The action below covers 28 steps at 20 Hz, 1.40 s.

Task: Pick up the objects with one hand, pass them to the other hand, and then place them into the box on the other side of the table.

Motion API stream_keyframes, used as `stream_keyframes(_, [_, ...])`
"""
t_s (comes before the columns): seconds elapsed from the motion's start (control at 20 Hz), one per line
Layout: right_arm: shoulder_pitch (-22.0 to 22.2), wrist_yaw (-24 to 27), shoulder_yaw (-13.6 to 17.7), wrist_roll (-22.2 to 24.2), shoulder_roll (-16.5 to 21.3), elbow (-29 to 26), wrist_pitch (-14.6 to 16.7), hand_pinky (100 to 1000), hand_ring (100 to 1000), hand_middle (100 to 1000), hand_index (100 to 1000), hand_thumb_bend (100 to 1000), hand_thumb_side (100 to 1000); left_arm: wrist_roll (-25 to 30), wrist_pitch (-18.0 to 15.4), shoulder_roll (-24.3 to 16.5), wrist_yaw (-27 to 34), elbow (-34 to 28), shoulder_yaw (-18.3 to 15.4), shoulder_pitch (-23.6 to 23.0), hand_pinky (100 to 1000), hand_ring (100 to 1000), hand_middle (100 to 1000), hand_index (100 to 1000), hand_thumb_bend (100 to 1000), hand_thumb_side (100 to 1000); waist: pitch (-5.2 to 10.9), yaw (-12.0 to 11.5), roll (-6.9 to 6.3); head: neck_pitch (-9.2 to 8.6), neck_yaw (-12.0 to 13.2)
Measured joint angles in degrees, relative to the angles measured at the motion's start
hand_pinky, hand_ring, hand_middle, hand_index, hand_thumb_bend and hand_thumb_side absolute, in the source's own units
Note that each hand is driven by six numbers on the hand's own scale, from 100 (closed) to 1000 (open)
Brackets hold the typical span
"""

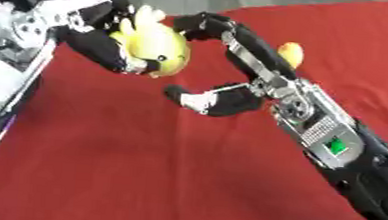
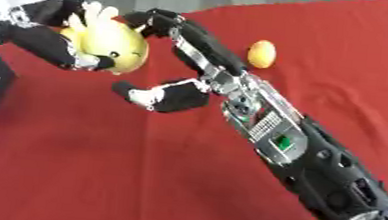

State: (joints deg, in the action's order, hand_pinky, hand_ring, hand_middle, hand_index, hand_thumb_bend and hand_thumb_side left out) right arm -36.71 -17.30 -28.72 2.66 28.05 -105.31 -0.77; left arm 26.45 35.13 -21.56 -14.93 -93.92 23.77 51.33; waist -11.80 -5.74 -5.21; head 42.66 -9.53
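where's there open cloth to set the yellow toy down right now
Bare red cloth runs below both hands, left of the right arm. More lies right of the orange fruit. It is crowded where the left hand holds the yellow toy against the right hand.

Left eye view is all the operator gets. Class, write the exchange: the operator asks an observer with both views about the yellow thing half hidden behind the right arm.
Operator: The left hand holds the yellow toy. Is the yellow thing behind the right arm whole?
Observer: Yes; the right eye view shows it whole, an orange-yellow oval lying on the red cloth.
Operator: Does the arm touch it?
Observer: No; there, red cloth shows between them.
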Motion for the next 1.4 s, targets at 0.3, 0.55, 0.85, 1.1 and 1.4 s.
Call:
stream_keyframes(0.3, [-0.1,0.0,0.0,0.0,0.2,-0.6,-0.2,826,785,747,882,444,393,-1.7,-0.7,-0.9,0.7,-0.6,-0.7,-1.0,645,477,371,494,495,100,0.0,0.0,0.0,-0.06,0.0])
stream_keyframes(0.55, [-0.1,0.0,0.0,0.3,0.2,-0.7,-0.6,822,779,740,874,434,367,-2.9,-0.6,-1.0,2.3,-0.9,-1.0,-1.0,635,494,406,546,491,100,0.0,0.0,0.01,-0.46,0.0])
stream_keyframes(0.85, [0.8,0.2,0.0,0.4,0.2,-0.8,-0.8,821,781,743,877,419,383,-5.8,-0.6,-1.1,2.8,-0.7,-2.2,-1.6,598,451,344,496,371,100,0.0,0.1,0.0,-0.46,0.1])
stream_keyframes(1.1, [1.0,0.3,0.0,0.4,0.2,-0.8,-0.8,820,780,741,876,412,387,-8.9,-2.2,-1.5,3.3,-0.5,-3.0,-1.9,567,371,240,397,389,100,0.0,0.1,0.0,-0.55,0.2])
stream_keyframes(1.4, [1.0,0.4,0.0,0.3,0.2,-0.8,-1.0,821,783,744,878,406,392,-10.9,-3.9,-1.6,4.1,-0.1,-3.1,-2.2,558,335,192,346,382,100,0.0,0.1,0.0,-0.71,0.3])
